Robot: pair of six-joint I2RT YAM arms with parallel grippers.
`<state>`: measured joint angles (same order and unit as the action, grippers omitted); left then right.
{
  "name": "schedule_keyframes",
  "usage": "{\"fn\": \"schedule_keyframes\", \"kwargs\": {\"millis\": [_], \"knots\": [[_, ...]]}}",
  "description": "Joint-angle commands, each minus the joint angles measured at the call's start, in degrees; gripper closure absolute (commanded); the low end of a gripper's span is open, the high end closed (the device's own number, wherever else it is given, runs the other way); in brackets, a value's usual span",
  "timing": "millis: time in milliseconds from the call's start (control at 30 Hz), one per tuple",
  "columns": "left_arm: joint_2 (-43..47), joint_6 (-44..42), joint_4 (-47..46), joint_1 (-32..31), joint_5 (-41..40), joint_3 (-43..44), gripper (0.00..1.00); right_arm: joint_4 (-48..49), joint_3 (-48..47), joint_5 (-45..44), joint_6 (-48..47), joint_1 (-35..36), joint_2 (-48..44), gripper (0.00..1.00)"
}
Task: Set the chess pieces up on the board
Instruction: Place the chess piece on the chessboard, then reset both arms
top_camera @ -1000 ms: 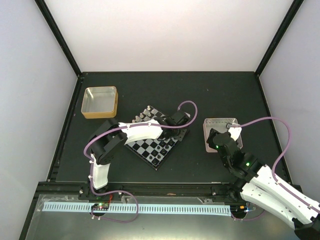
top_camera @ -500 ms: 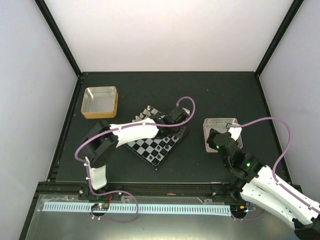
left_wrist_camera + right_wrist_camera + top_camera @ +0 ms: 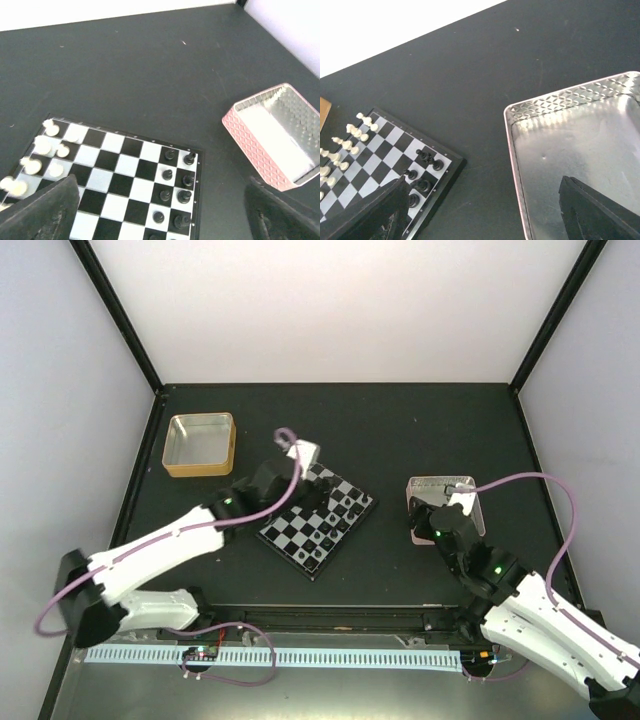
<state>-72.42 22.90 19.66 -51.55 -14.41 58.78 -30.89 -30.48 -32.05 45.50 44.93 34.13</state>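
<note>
Left claw (image 3: pixel 162 200) spread wide, empty, over the board (image 3: pixel 318 522) at centre frame; right claw (image 3: pixel 482 200) gaping too, holding nothing, by the pink-rimmed tray (image 3: pixel 570 140). Chess pieces (image 3: pixel 187 180) line both board ends.

Top camera looked steeply down over whole tabletop (image 3: pixel 420 430). Wrist cameras sat low, close; all three shared board (image 3: pixel 320 532), pink tray (image 3: pixel 252 142).

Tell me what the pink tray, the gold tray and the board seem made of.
Pink tray: likely thin embossed metal, given the diamond-patterned walls and bright reflective inside. Gold tray: probably metal too, with a shiny silvery floor and gold-toned walls. Board: unclear, maybe plastic or coated metal; it shows flat, slightly glossy checks and a thin dark rim.
</note>
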Motion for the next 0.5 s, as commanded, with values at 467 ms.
{"fn": "schedule_keyframes", "kwargs": {"millis": [467], "knots": [[53.1,-2.5,16.3,0.6,-12.8,-13.3,0.01,-8.3,-10.8,0.6,-10.9,-0.1,-9.3,0.11]]}}
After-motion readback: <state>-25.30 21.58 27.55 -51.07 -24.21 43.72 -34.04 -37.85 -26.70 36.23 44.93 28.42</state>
